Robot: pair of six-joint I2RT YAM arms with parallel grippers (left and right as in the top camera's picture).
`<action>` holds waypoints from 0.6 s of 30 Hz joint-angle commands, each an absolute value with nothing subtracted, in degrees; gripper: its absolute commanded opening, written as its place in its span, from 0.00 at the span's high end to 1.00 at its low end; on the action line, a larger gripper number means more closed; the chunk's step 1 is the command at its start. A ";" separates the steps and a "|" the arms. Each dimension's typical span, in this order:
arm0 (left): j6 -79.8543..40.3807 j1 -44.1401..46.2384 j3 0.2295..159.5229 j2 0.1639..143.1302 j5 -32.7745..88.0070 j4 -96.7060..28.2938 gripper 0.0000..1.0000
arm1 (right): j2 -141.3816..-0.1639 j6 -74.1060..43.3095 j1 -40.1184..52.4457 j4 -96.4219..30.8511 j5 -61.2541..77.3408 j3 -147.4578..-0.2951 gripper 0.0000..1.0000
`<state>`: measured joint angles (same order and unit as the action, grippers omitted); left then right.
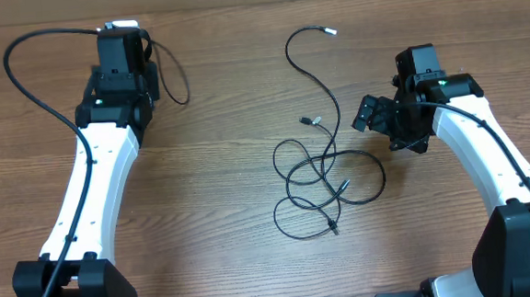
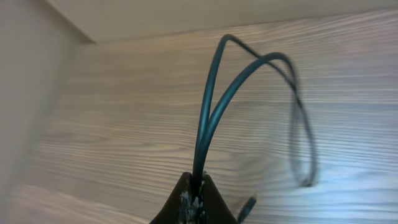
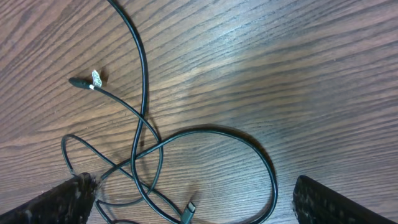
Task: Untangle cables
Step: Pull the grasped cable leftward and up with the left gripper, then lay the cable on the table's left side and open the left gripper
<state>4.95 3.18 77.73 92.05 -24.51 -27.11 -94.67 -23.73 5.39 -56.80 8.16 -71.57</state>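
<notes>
Overhead hides the fingertips under the wrist housing, so go by the left wrist view. There the left gripper [image 2: 196, 200] has its jaws pressed together, pinching a doubled black held cable [image 2: 208, 112]. The loop's far side is blurred, and a small plug end near the bottom edge is too soft to make out. Overhead, this loop curves out just right of that wrist, well apart from the tangle [image 1: 327, 177].

The tangle of the other cables lies mid-bench [image 1: 220, 160], with one strand running up to a light-tipped plug [image 1: 330, 32]. The right gripper [image 3: 193, 190] hangs over the tangle's right edge, jaws spread wide. The lower loops are cut off by the frame in the right wrist view. A silver plug [image 3: 93, 79] lies free. A thick arm cable [image 1: 21, 71] arcs beside the left arm.
</notes>
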 commanded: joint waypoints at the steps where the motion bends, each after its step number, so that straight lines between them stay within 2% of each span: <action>1: 16.91 1.13 78.26 92.27 -32.75 -26.33 0.96 | -94.37 -23.55 5.52 -56.62 8.23 -71.46 0.00; 9: 16.69 -9.76 78.13 94.02 -32.40 -26.87 0.96 | -94.37 -23.55 5.52 -56.62 8.23 -71.46 0.00; 18: 16.71 -24.23 78.11 96.92 -22.15 -27.81 0.96 | -94.37 -23.55 5.52 -56.62 8.25 -71.46 0.00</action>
